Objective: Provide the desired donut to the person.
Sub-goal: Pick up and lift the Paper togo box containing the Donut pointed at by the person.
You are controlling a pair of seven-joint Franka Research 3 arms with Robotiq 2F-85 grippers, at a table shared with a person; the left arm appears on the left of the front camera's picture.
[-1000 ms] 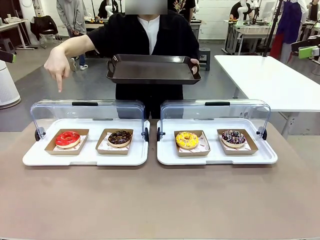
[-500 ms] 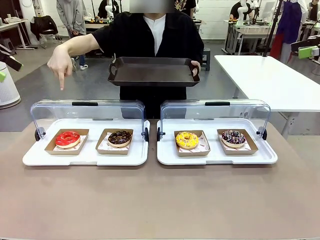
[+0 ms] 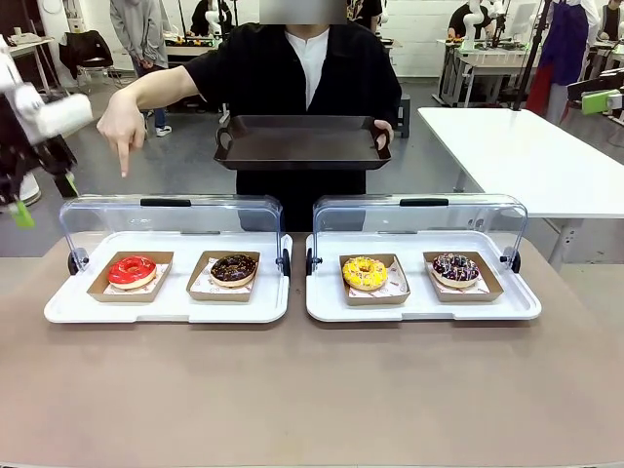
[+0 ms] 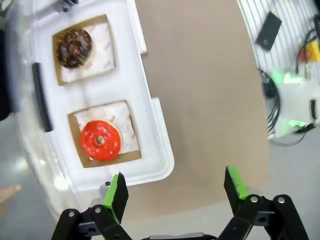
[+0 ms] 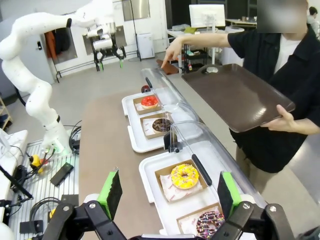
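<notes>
The person (image 3: 292, 68) stands at the far side of the brown table (image 3: 312, 390). Their pointing hand (image 3: 120, 129) has its index finger aimed down, roughly above the red-glazed ring donut (image 3: 132, 270), so that reads as the desired one. Their other hand (image 3: 383, 130) holds a dark brown rectangular serving tray (image 3: 302, 141) level at chest height. It is bare, presumably held out to receive the donut.

The red-glazed ring donut sits in a brown cardboard holder (image 3: 130, 289) at the outer end of the left white plastic display tray (image 3: 166, 307), with the chocolate ring donut (image 3: 233, 268) just beside it. The right white plastic display tray (image 3: 424, 307) carries the yellow-glazed ring donut (image 3: 365, 273) and the dark sprinkled ring donut (image 3: 455, 267). Both clear curved lids (image 3: 171, 219) are tipped back toward the person, so the donuts lie open to the robot's side.

The left gripper (image 4: 176, 192) hangs above and outside the left tray's end, and its wrist view looks down on the red donut — jaws wide apart, nothing in them. The right gripper (image 5: 170, 192) looks along the table over the right tray — jaws also wide and empty.

Judgement: the request is made and the grasp is not yet begun. The left arm is the nearer one for the pick.
</notes>
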